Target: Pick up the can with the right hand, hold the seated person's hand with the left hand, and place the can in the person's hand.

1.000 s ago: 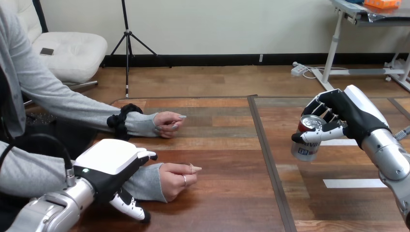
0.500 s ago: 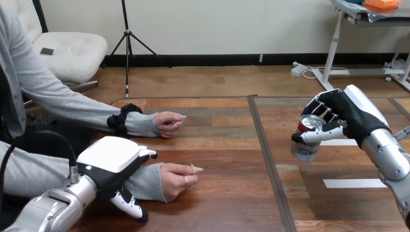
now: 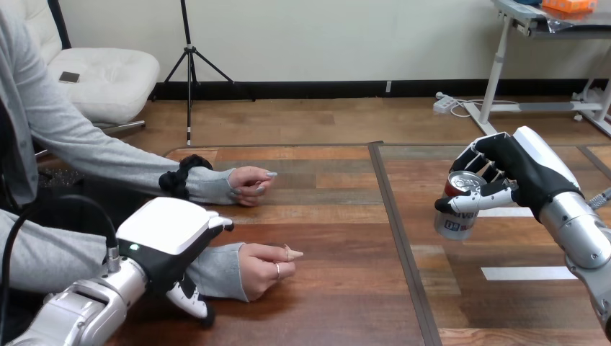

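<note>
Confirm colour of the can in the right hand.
The can: red band under silver top, pale body, blue marks; head view.

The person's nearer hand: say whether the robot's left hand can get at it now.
Probably yes. The left hand sits over that arm's sleeve, right beside the person's nearer hand, with nothing between them.

Shiny metal can [image 3: 451, 223]; smooth wood table [image 3: 339, 238]; left hand [image 3: 169, 229] shell looks plastic.

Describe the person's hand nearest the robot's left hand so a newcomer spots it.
On the wooden table's left side, two grey-sleeved arms reach in. The person's nearer hand rests loosely fisted beside the left hand; the farther hand lies alone.
</note>
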You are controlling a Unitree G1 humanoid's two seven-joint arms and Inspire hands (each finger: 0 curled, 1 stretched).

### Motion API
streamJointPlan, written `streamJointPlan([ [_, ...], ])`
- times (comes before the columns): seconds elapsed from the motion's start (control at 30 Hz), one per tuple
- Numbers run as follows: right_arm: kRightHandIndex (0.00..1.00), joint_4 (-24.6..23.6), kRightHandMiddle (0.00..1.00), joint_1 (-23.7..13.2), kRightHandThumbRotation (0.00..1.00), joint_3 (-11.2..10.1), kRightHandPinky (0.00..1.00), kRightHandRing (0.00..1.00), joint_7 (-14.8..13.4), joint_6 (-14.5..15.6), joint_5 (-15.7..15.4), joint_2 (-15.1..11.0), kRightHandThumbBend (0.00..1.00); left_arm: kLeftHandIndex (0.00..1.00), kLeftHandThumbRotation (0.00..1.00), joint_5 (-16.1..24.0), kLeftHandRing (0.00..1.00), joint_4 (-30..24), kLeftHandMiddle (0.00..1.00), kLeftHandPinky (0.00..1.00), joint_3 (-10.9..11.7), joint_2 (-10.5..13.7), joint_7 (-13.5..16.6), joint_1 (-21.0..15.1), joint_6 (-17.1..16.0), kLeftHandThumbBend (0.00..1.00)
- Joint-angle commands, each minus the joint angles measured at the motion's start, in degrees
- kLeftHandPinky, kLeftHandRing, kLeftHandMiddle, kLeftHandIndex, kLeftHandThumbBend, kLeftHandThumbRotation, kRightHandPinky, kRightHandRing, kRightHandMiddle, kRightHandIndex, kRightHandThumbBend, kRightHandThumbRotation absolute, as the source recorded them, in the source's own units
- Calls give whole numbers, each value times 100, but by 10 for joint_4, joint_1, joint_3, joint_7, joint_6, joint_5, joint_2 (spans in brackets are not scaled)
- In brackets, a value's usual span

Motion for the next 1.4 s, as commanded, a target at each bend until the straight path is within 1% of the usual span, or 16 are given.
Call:
streamJointPlan([
  [0.0,41,-29,41,-42,0,-17,33,37,-2,-17,15,-20,72,84,22,31,84,10,87,73,-9,17,13,-29,30,100],
  [0.2,42,-28,41,-42,0,-18,33,38,-1,-18,16,-19,72,83,22,43,82,7,86,72,-11,15,14,-29,49,100],
  [0.33,42,-29,41,-42,0,-18,33,37,-2,-19,16,-19,72,82,21,44,81,5,84,71,-10,13,11,-29,57,100],
  [0.53,42,-33,40,-41,0,-17,32,37,-3,-18,14,-20,72,80,20,45,78,6,80,70,-14,14,0,-34,68,100],
  [0.6,42,-33,40,-41,0,-16,32,37,-4,-19,13,-20,72,79,20,41,77,6,79,69,-15,15,-8,-35,69,100],
  [0.73,42,-31,40,-42,0,-16,32,36,-3,-19,14,-20,72,77,20,35,75,7,77,68,-14,14,-14,-37,70,100],
  [0.97,42,-30,40,-43,0,-16,32,36,-3,-20,13,-21,72,75,20,26,74,5,75,65,-12,11,-41,-41,77,100],
  [1.2,42,-31,40,-42,0,-18,31,36,-1,-20,15,-21,72,73,19,18,72,4,74,62,-12,11,-52,-43,80,100],
  [1.27,42,-30,40,-42,0,-18,31,36,-4,-24,15,-22,72,73,19,-5,72,12,74,62,-6,6,-59,-43,77,100],
  [1.37,42,-30,40,-42,0,-19,31,36,-6,-25,15,-22,72,73,20,-25,72,16,73,63,-3,5,-61,-44,72,100],
])
